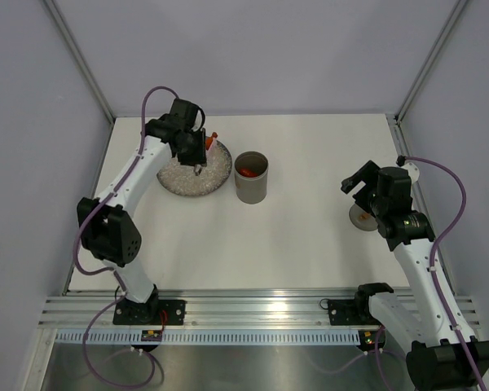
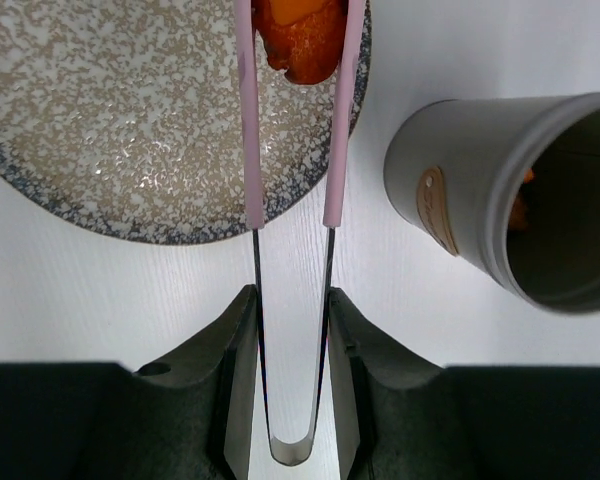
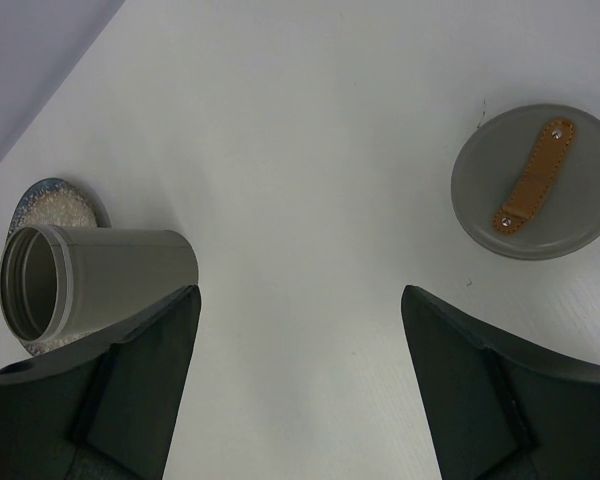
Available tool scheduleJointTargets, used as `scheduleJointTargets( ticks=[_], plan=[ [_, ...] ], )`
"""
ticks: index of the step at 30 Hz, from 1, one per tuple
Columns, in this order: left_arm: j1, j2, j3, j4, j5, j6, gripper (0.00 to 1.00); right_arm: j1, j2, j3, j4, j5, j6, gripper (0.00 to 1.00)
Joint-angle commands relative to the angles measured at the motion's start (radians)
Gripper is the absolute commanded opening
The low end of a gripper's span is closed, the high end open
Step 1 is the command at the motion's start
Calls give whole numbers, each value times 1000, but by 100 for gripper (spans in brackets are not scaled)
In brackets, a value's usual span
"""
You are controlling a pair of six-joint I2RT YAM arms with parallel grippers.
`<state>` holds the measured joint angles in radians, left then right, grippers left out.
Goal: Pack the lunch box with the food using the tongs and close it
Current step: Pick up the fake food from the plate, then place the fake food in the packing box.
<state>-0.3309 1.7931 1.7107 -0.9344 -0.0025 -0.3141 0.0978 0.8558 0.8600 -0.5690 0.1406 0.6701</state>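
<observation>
The left pincer is clenched on the tongs, its fingers pressing the two thin arms just above their joined end. Between the pink tips sits a piece of orange food, over the far side of the speckled plate. The lunch box stands upright and lidless just beside the plate on its right, with another orange piece already inside.

The hold looks slight: the food is caught only at the tips, so any easing of the squeeze or a jerk on the way across could drop it on the desk. A low swing could also knock the tips against the tall box's rim and tip it.

The gap between plate and box is narrow, so the clear way is up and over. Beyond the box the desk is bare as far as the flat grey lid. The right pincer hangs there, released and holding nothing, well apart from the left arm's path.
</observation>
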Motion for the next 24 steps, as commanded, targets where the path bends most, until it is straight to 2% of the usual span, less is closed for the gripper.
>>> scheduleJointTargets(
  ticks=[1,7,11,17,24],
  plan=[
    [4,-116,-31,8,18,3,0,-6,-9,28,31,-10,3,90],
    [-54,-282,-91,-35,38,50,0,-4,-12,31,32,-13,2,90],
    [-140,-377,-131,-9,75,64,0,-6,-8,30,40,-22,6,90],
    [-256,-402,-125,-15,81,60,0,-6,-11,33,38,-32,8,90],
    [-296,-350,-149,20,96,46,0,-6,-17,39,31,-32,9,90]
  ],
)
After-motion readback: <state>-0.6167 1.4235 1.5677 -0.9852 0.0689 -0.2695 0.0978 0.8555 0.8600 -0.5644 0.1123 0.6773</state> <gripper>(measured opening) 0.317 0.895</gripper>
